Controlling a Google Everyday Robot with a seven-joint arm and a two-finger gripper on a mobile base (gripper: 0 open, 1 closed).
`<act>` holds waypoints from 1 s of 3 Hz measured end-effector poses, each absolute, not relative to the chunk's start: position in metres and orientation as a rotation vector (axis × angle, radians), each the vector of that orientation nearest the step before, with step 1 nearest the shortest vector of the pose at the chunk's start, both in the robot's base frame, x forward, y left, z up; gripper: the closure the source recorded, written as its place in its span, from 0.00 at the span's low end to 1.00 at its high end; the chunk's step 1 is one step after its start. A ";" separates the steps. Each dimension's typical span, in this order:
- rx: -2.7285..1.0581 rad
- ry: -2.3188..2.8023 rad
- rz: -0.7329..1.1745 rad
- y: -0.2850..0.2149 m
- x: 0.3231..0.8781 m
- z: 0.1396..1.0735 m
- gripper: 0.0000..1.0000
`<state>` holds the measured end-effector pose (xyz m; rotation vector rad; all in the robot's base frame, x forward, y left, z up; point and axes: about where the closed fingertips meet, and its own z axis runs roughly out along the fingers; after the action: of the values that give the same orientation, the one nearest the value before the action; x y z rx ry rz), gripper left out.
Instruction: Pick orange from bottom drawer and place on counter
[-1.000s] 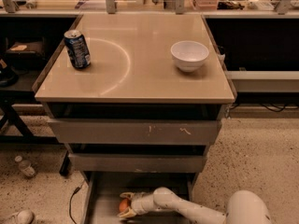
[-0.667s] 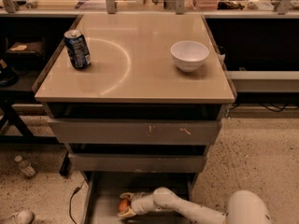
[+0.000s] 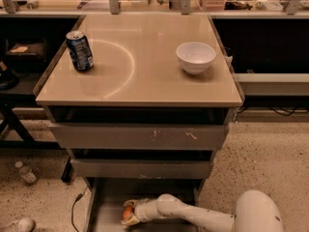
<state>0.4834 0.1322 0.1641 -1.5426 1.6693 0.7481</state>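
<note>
Since the orange (image 3: 127,213) lies right between the jaws of the gripper (image 3: 129,212), no sideways search is left and the coming move looks to be a lift; the jaws appear to pinch the fruit, one pale finger (image 3: 131,205) over it at 12 o'clock and the other under it at 6 o'clock, with the orange skin showing at the 9 o'clock tip. The fruit is down in the open bottom drawer (image 3: 110,197), near the middle of its grey floor and apart from both side walls; being round, it has no long axis to line up with. The white arm (image 3: 193,215) reaches in low from 3 o'clock, so the gripper points toward 9 o'clock.

What matters is where the table (image 3: 145,76) lies from the fruit: at 12 o'clock, well above, with the two shut drawer fronts (image 3: 140,137) between them; judging from this, the fruit must probably be drawn back toward 6 o'clock, out past those fronts, before it can rise and go forward over the table edge.

On the table a soda can (image 3: 79,50) stands at 10 o'clock and a white bowl (image 3: 195,57) at 2 o'clock; the bare stretch between them, along the near edge, seems the readiest place to set the fruit down.
</note>
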 end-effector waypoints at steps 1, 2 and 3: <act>-1.666 1.668 0.621 0.121 0.480 0.186 1.00; -1.687 1.711 0.560 0.109 0.479 0.223 1.00; -1.597 1.733 0.495 0.104 0.476 0.295 1.00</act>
<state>0.4756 0.1043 0.2948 -1.5972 1.7331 0.4946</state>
